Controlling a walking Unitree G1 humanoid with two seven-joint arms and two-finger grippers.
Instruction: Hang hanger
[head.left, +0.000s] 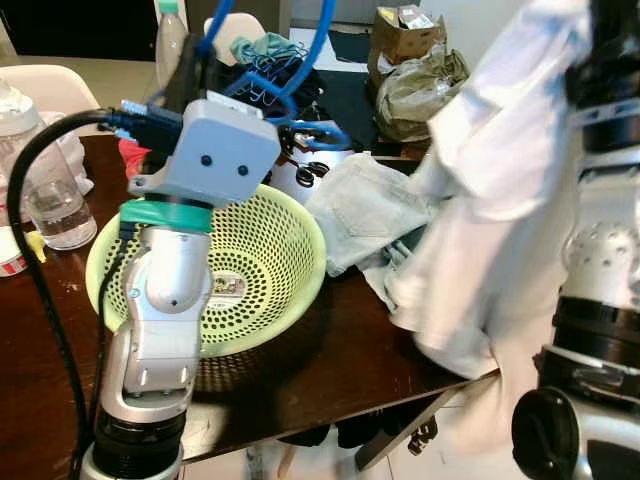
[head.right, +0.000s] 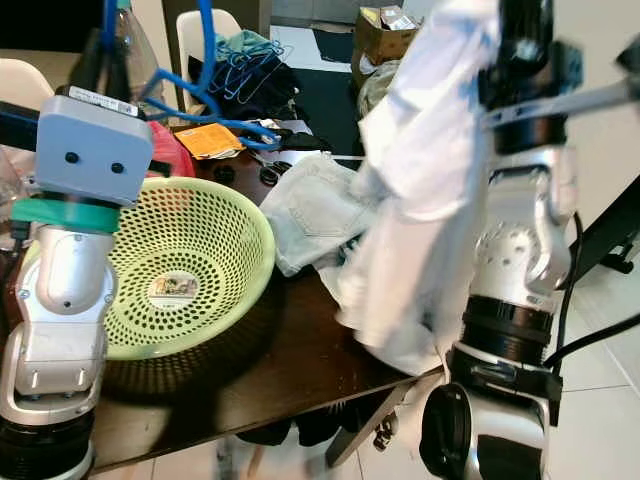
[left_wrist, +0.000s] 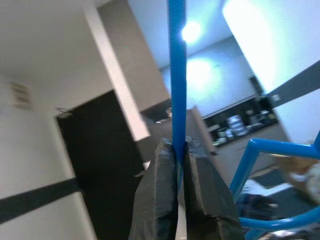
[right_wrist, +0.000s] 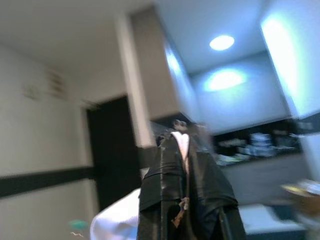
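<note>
Our left tool (left_wrist: 176, 150) pinches the thin blue plastic hanger (left_wrist: 176, 75); our right tool (right_wrist: 182, 142), raised alongside, is pressed together on the white cloth garment (head.left: 480, 200).

Table crowded — basket (head.left: 270, 260), clothes (head.left: 365, 205).

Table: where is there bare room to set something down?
Bare dark table lies along the near edge, between the green basket and the white garment. The far side is crowded: jeans, scissors, orange packet. The left corner holds a glass.
</note>
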